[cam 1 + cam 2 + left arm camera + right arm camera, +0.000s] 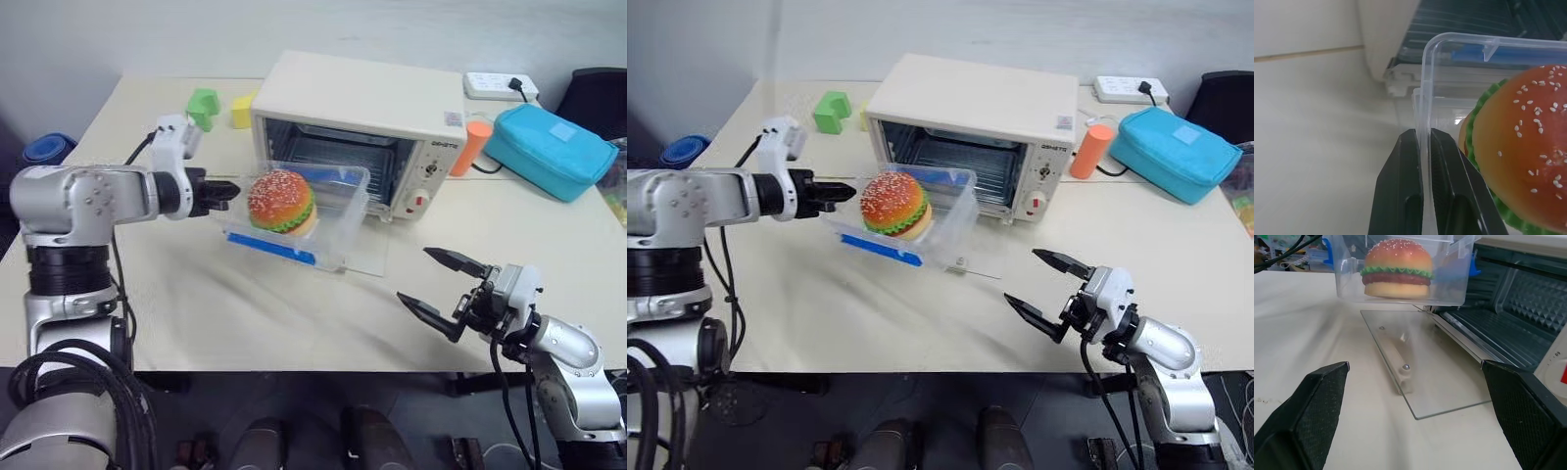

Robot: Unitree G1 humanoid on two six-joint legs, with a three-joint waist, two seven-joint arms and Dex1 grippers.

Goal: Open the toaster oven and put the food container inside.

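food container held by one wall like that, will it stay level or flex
Likely to sag: the left gripper pinches only one thin clear wall of the food container, which already hangs tilted. The toy hamburger inside looks loose and may slide.

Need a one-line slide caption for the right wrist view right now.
Open right gripper faces the toaster oven, glass door down, food container with toy hamburger held above.

The food container (pixel 323 211) covers the lower left of the toaster oven's (pixel 372 108) opening, so the front of the rack behind it cannot be seen. The yellow block (pixel 241 110) is partly hidden behind the oven's corner. A blue object (pixel 47 149) past the desk (pixel 245 313) edge is half hidden. The burger (pixel 1528 156) is cut off in the left wrist view. The oven's label print is too small to read.
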